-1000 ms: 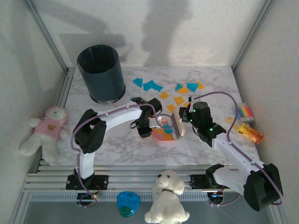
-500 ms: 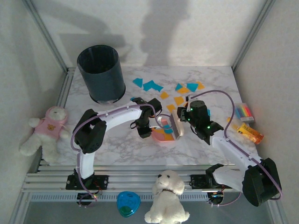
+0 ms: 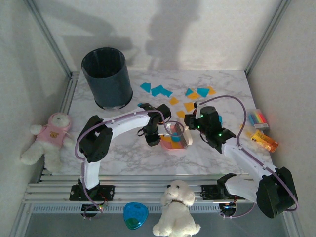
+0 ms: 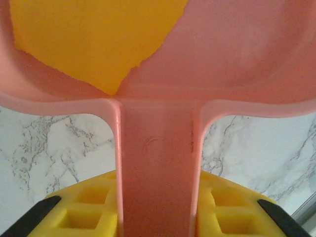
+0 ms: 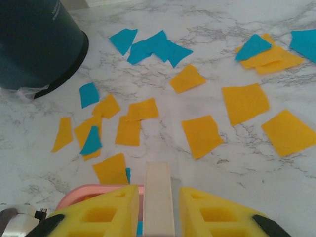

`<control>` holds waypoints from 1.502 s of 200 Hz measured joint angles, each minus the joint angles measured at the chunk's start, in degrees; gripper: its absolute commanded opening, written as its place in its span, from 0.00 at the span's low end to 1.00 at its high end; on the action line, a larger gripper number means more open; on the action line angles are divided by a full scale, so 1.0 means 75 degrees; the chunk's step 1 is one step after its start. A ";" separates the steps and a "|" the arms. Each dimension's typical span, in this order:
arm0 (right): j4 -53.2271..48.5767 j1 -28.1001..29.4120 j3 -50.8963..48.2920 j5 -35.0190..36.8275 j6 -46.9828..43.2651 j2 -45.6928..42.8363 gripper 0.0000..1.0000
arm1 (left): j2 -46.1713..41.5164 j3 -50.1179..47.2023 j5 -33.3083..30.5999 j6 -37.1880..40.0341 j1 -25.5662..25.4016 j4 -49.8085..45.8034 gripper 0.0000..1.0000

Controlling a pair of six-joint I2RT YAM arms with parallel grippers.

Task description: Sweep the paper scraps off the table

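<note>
At the far left of the table (image 3: pixel 123 160) stands a dark bin (image 3: pixel 106 74). Just right of it the left gripper (image 4: pixel 157 210) is clamped tight on the handle of a pink dustpan (image 3: pixel 174 144), and the pan's mouth opens rightward. Some orange scraps and a bit of teal already lie in it.

Touching that mouth, or very nearly, is the right gripper (image 5: pixel 158 210). Its yellow fingers (image 5: pixel 217 212) are closed hard on a pale flat handle (image 5: pixel 158 187) — a brush, I take it — whose long axis points straight away from the arms.

What the next stroke turns on is this: the loose paper scraps (image 3: pixel 189 105) lie beyond the brush, on the far side from the bases, in a band running crosswise from near the bin's foot out to the right. The right arm is plainly the nearer one, and I judge it must reach past the pieces and draw them back toward the pan, which sits on its near-left side.

The scraps are small flat bits — orange-yellow squares and teal triangles. Some overlap in little heaps, while others lie singly on the marble, well apart.
</note>
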 measured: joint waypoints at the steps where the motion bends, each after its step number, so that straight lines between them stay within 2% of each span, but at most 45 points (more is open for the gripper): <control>1: 0.0000 0.0000 0.0000 0.0000 0.0003 -0.0006 0.00 | 0.0000 -0.0003 0.0000 0.0000 0.0000 0.0000 0.00; 72: -0.0227 0.0026 -0.0082 0.0493 0.0006 -0.0565 0.00 | -0.0169 -0.0198 -0.0003 0.0000 0.0003 0.0178 0.00; 133: -0.0437 -0.0090 -0.0087 0.1687 -0.0108 -0.1026 0.00 | -0.0204 -0.0283 -0.0003 -0.0003 0.0003 0.0248 0.00; 179: -0.0828 -0.1303 0.0038 0.1699 -0.0213 -0.1075 0.00 | -0.0204 -0.0286 0.0000 -0.0003 0.0003 0.0262 0.00; 235: -0.0833 -0.2993 0.0632 0.0813 -0.0472 -0.0530 0.00 | -0.0204 -0.0286 0.0015 0.0009 0.0003 0.0428 0.00; 300: -0.0831 -0.4185 0.1212 -0.0245 -0.0493 0.0437 0.00 | -0.0204 -0.0356 0.0099 0.0125 0.0003 0.0807 0.00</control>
